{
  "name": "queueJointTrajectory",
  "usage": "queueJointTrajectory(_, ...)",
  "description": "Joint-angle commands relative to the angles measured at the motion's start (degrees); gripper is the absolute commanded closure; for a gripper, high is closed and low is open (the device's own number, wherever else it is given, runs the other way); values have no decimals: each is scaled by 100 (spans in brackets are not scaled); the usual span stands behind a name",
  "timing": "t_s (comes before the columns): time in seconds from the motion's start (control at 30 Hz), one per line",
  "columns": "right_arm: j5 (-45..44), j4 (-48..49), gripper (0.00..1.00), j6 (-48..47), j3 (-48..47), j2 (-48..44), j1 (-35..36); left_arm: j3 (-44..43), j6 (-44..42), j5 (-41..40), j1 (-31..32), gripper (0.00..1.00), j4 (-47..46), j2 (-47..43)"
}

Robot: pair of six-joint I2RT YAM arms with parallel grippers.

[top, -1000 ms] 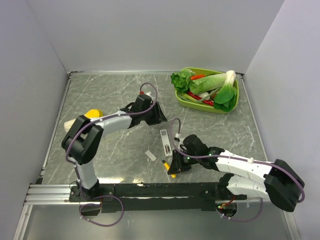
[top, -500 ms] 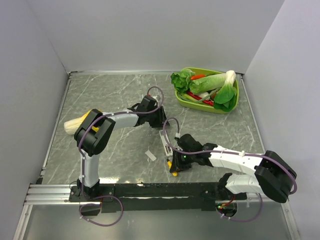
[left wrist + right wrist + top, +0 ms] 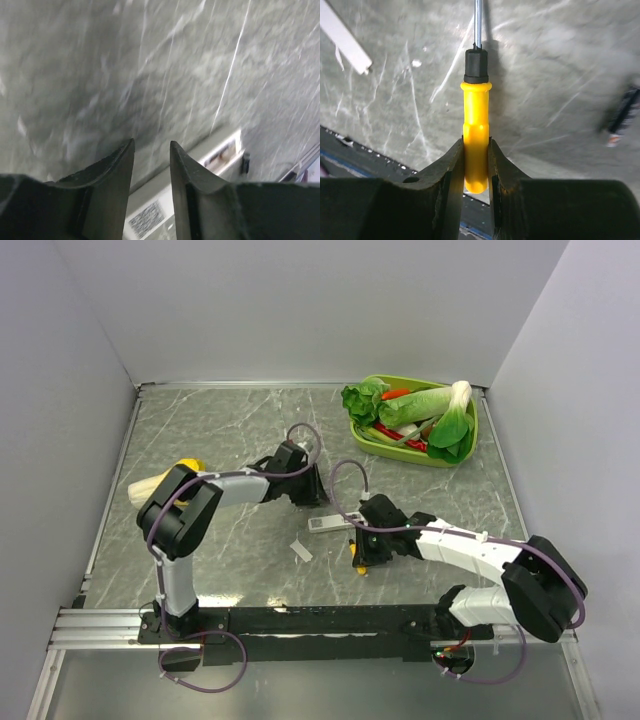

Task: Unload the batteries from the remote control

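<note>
Landmark: green dish (image 3: 473, 436), heaped with leafy vegetables (image 3: 420, 410), in the far right corner of the table top (image 3: 220, 420).

- Table top: grey-green marbled pattern with pale veins, spreading left of the dish and toward the near side.
- Back wall (image 3: 320, 310): plain pale panel, just behind the dish.
- Right wall (image 3: 575, 410): same pale panel, just beside the dish.
- Left wall (image 3: 50, 440): matching panel, across the table, well apart from the dish.
- Metal trim (image 3: 240, 384): thin strip at the back wall's foot, running left from the dish's far rim.
- Aluminium rail (image 3: 100, 628): near left edge, diagonally opposite the dish.
- Light: even, diffuse, from above. Shadows are soft, and the walls carry a faint lilac tint.
</note>
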State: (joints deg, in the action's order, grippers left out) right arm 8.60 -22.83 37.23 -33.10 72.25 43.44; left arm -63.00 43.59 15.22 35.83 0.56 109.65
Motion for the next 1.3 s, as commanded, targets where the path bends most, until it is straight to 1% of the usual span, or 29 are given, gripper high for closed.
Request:
queueJointTrajectory(0.0, -227, -362, 100, -470, -363, 0, -247, 683, 210, 365, 64, 61, -221, -434)
queueJointTrajectory(0.03, -201, -397, 100, -524, -390, -18, -301, 797, 254, 480, 73, 61, -475, -540)
queueJointTrajectory(0.1, -218, -581, 100, -690, -451, -88, -380, 1061, 403, 753, 134, 62, -687, -628)
queueJointTrajectory(0.13, -384, -678, 100, -717, -478, -105, -389, 1114, 439, 754, 160, 62, -767, -707)
queueJointTrajectory(0.27, -551, -1153, 100, -946, -530, -482, -442, 1387, 571, 859, 301, 62, -1065, -892)
queueJointTrajectory(0.4, -850, -1837, 100, -1191, -872, -835, -442, 1413, 633, 895, 407, 62, -1145, -1023)
queueJointTrajectory(0.5, -887, -2006, 100, -1437, -1215, -888, -503, 1440, 729, 799, 398, 62, -1146, -1173)
queueJointTrajectory(0.57, -415, -1963, 100, -1726, -1391, -914, -512, 1413, 730, 526, 372, 59, -1014, -1497)
queueJointTrajectory(0.67, -105, -1664, 100, -1982, -1366, -1203, -512, 1449, 773, 341, 328, 54, -961, -2130)
queueJointTrajectory(0.73, 89, -1393, 100, -2062, -1348, -1388, -512, 1510, 861, 437, 319, 51, -1083, -2508)
queueJointTrajectory(0.77, 159, -1286, 100, -2141, -1348, -1424, -512, 1545, 1001, 646, 319, 50, -1197, -2588)
queueJointTrajectory(0.8, 299, -1190, 100, -2150, -1339, -1441, -503, 1589, 1080, 762, 328, 50, -1485, -2693)
queueJointTrajectory(0.87, 440, -1110, 100, -2255, -1427, -1363, -503, 1694, 1334, 973, 328, 48, -1768, -2729)
queueJointTrajectory(0.9, 510, -1066, 100, -2273, -1453, -1345, -503, 1721, 1397, 1165, 345, 47, -1891, -2686)
queueJointTrajectory(1.0, 739, -891, 100, -2282, -1506, -1275, -494, 1712, 1529, 1395, 389, 46, -2199, -2519)
queueJointTrajectory(1.07, 871, -706, 100, -2203, -1489, -1301, -494, 1721, 1529, 1361, 450, 46, -2271, -2501)
queueJointTrajectory(1.17, 749, -626, 100, -2054, -1462, -1397, -486, 1756, 1416, 1019, 512, 46, -2043, -2597)
queueJointTrajectory(1.27, 835, -451, 100, -1992, -1418, -1442, -503, 1835, 1397, 930, 521, 46, -2103, -2694)
